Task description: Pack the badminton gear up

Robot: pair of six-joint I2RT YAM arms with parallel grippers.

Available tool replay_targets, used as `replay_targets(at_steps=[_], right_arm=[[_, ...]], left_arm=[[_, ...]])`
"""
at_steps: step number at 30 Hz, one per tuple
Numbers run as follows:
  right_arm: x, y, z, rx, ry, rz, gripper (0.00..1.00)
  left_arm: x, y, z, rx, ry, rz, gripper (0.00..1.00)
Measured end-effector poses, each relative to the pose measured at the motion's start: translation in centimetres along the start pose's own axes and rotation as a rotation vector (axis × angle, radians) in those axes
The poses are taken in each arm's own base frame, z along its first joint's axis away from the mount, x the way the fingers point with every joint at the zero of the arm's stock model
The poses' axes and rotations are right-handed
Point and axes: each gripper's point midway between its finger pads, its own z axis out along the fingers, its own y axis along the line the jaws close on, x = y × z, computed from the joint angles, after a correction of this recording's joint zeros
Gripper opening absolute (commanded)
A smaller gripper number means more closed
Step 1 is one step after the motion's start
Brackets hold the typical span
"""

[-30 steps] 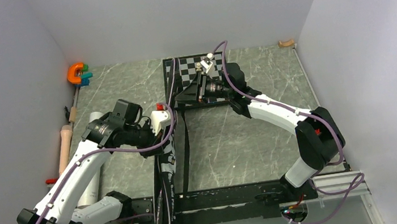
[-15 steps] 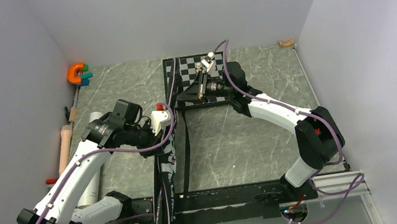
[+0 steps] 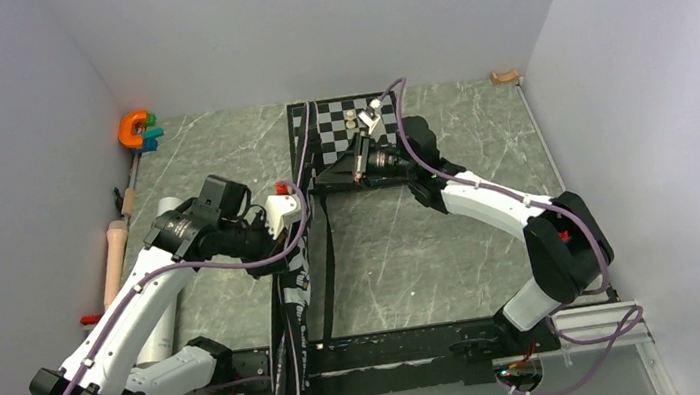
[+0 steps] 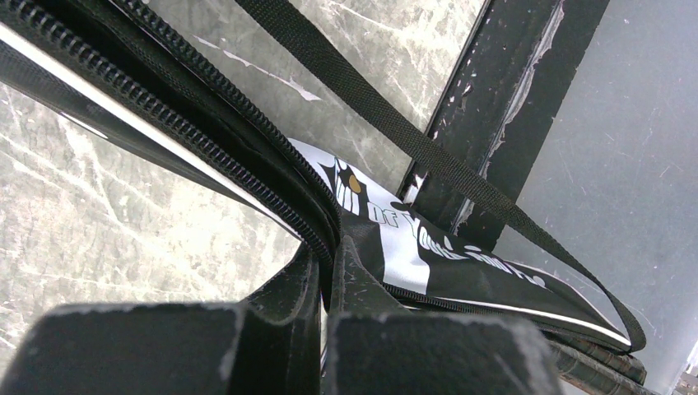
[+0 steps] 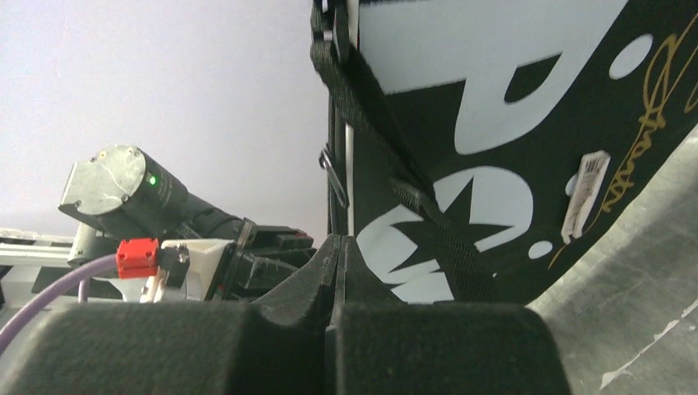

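Left end effector on bag edge

Both arms bent inward, both hands closed.
The left arm angles up from its base and bends right, its hand pinched on the bag at the zipper edge. The right arm stretches forward and left, its hand pointing left with the fingers pressed together.

No whole word reads; above the right gripper the black bag bears parts of white letters, unreadable gold script, a white tag; past the left gripper, illegible, mostly white lettering on black.
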Motion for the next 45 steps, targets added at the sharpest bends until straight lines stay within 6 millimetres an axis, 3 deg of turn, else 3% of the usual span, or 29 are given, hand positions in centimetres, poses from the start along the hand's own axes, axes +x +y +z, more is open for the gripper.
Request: replay_targets(at_steps=[4,6,9,14,21,27,31,45], right_arm=[[1.5,0.1,-0.2,-0.002,0.021,0.003,0.02],[2.2,0.2,-0.3,-0.002,0.033,0.004,0.29],[2.4,0.1,-0.4,0.006,0.039,-0.008,0.40],[1.5,-0.1,-0.6,0.020,0.022,-0.019,0.40],[-0.7,1.6,-0.1,-0.020,-0.013,-0.050,0.40],[-1.5,0.7,0.9,-0.012,-0.009,-0.036,0.44],[-1.6,0.8,1.1,-0.012,-0.006,-0.035,0.41],[-2.2,1.2,0.9,-0.025,-0.019,-0.030,0.01]], left_arm=[[0.0,0.0,0.0,0.000,0.000,0.000,0.00],[0.0,0.0,0.0,0.000,0.000,0.000,0.00],[0.0,0.0,0.0,0.000,0.000,0.000,0.00],[0.0,-0.1,-0.2,0.002,0.002,-0.001,0.00],[0.1,-0.2,-0.2,0.006,0.005,-0.002,0.00],[0.1,-0.2,-0.2,0.009,0.004,0.004,0.00],[0.0,-0.2,-0.2,0.010,0.004,0.006,0.00],[0.1,-0.3,-0.2,0.011,0.004,0.007,0.00]])
